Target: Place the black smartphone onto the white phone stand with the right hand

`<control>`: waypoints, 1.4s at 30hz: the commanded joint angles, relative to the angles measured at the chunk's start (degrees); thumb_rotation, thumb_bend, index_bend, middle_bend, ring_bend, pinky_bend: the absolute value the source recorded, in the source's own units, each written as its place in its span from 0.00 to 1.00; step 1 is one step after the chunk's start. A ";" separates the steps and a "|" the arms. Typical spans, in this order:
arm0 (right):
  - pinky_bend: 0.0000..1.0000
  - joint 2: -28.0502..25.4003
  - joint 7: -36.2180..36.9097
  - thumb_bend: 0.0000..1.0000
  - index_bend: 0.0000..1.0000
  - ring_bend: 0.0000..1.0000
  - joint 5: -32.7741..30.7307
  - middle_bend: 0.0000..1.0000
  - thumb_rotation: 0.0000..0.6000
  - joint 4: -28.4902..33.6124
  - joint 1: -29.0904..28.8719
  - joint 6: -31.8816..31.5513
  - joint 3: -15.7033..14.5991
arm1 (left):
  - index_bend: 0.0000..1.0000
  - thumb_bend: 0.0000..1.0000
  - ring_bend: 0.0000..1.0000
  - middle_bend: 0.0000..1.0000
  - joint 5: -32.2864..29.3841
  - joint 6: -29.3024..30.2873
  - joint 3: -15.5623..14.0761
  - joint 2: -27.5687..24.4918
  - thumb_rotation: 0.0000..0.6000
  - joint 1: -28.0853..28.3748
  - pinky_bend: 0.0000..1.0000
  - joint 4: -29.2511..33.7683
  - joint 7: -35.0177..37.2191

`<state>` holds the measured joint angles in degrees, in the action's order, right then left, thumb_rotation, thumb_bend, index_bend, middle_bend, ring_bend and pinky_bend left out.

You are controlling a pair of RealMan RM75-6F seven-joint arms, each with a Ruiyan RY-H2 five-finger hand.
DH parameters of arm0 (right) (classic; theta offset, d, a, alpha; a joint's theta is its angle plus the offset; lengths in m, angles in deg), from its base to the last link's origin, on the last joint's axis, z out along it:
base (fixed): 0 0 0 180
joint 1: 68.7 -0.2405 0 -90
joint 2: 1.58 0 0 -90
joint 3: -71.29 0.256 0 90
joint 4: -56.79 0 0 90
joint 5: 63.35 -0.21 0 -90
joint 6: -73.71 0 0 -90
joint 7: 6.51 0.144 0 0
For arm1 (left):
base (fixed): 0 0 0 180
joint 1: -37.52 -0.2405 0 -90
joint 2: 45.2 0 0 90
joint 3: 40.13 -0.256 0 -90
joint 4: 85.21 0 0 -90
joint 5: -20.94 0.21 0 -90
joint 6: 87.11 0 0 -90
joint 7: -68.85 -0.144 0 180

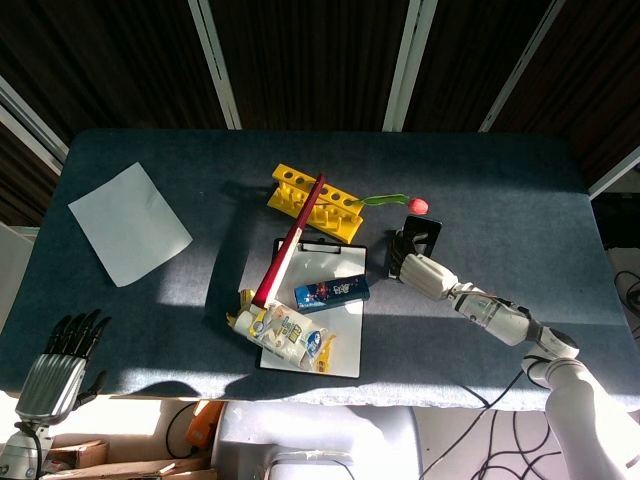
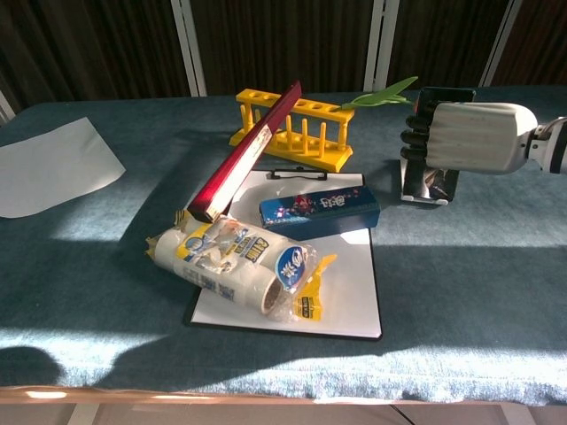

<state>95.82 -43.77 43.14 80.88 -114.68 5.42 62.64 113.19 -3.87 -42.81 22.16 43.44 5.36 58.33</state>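
The black smartphone (image 2: 440,170) stands nearly upright at the right of the table, just right of the yellow rack. My right hand (image 2: 469,137) holds it from the right side, with its dark fingers (image 2: 416,133) curled around the phone's left edge. In the head view the right hand (image 1: 425,272) lies in front of the phone (image 1: 420,233). The white phone stand is almost wholly hidden behind the phone and the hand. Only a pale strip shows under the phone's lower edge. My left hand (image 1: 55,365) hangs off the table's near left corner, holding nothing.
A yellow tube rack (image 2: 292,128) carries a leaning red bar (image 2: 248,155). A tulip (image 1: 400,202) lies beside the phone. A clipboard (image 2: 354,283) bears a blue box (image 2: 319,211) and a wrapped roll (image 2: 235,261). A paper sheet (image 1: 128,222) lies far left.
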 commanded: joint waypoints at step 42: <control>0.32 -2.39 0.68 0.31 0.00 0.16 -3.88 0.15 1.00 7.23 -0.09 3.12 2.02 | 0.00 0.34 0.00 0.00 0.20 -0.31 -0.14 -0.21 1.00 0.13 0.00 0.04 0.38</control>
<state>93.76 -43.28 39.45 87.62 -114.82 8.41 64.53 113.39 -4.18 -42.95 21.95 43.57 5.40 58.71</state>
